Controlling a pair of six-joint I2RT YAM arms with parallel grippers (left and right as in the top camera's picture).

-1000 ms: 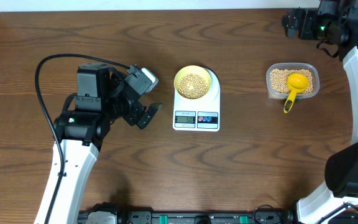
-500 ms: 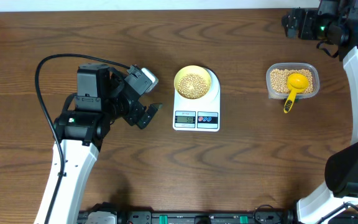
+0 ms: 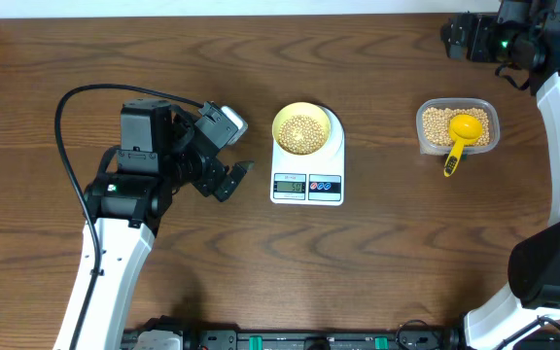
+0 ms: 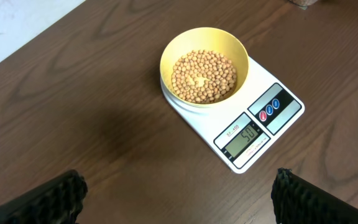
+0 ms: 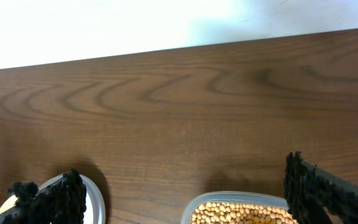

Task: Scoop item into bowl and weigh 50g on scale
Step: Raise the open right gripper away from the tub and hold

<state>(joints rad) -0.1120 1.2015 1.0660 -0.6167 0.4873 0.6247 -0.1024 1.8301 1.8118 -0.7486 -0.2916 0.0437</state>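
Note:
The pale-yellow bowl (image 3: 302,129) (image 4: 204,66) sits on the white scale (image 3: 307,176) (image 4: 263,127) and holds a layer of tan beans (image 3: 302,130) (image 4: 203,76). The scale's display reads 50 in the left wrist view. My left gripper (image 3: 229,175) (image 4: 179,202) is open and empty, just left of the scale, above bare table. My right gripper (image 3: 452,37) (image 5: 185,196) is open and empty, high at the back right, behind the clear tub.
A clear plastic tub (image 3: 457,126) (image 5: 241,208) of beans stands right of the scale, with a bright yellow scoop (image 3: 463,132) lying in it, handle toward the front. A black cable (image 3: 76,107) loops behind my left arm.

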